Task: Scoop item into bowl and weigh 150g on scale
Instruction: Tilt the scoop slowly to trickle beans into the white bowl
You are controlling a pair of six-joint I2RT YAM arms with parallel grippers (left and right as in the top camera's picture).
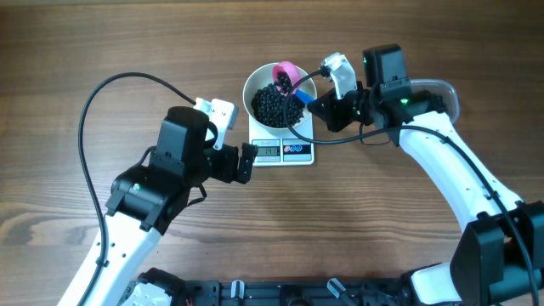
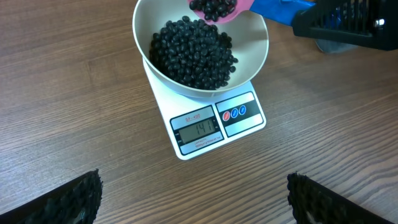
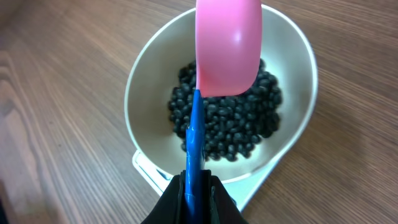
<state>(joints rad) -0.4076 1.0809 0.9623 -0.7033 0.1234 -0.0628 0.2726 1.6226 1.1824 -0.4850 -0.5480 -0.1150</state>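
Above the white bowl (image 2: 144, 31), a pink scoop (image 3: 228, 46) tips over the heap of black beans (image 2: 193, 53).
Right gripper (image 3: 196, 196) is clamped on the scoop's blue handle (image 3: 194, 143), probably for a careful top-up. The bowl sits on the scale (image 2: 166, 106), whose display (image 2: 198, 129) seems to read 141 under a tiny "SF-400" label. Left gripper (image 2: 196, 199) hangs spread wide, empty.

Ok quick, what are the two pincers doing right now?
Left pincer: open, holding nothing.
Right pincer: shut on the scoop.
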